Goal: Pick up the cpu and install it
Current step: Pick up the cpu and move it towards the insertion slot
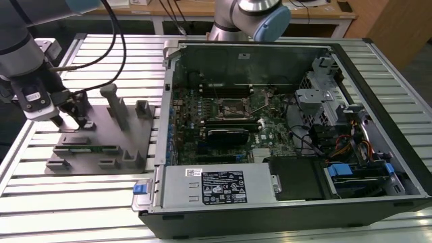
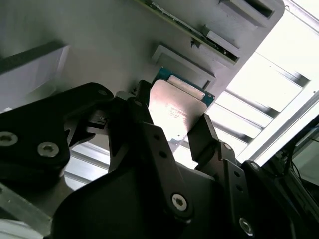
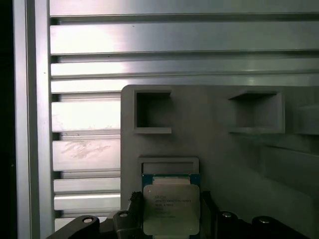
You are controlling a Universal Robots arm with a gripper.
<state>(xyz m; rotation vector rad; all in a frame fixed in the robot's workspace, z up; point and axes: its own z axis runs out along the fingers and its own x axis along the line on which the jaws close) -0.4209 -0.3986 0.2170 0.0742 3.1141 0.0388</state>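
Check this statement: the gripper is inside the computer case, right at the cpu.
Wrong in one respect: the gripper is outside the computer case, over the grey fixture plate at the exterior view's left, as the exterior view shows. It is right at the cpu.

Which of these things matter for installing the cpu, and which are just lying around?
Belongs to the job: cpu; gripper at the cpu; motherboard socket; grey fixture plate under the cpu.
Just lying about: memory stick on the plate; power supply; drive cables.
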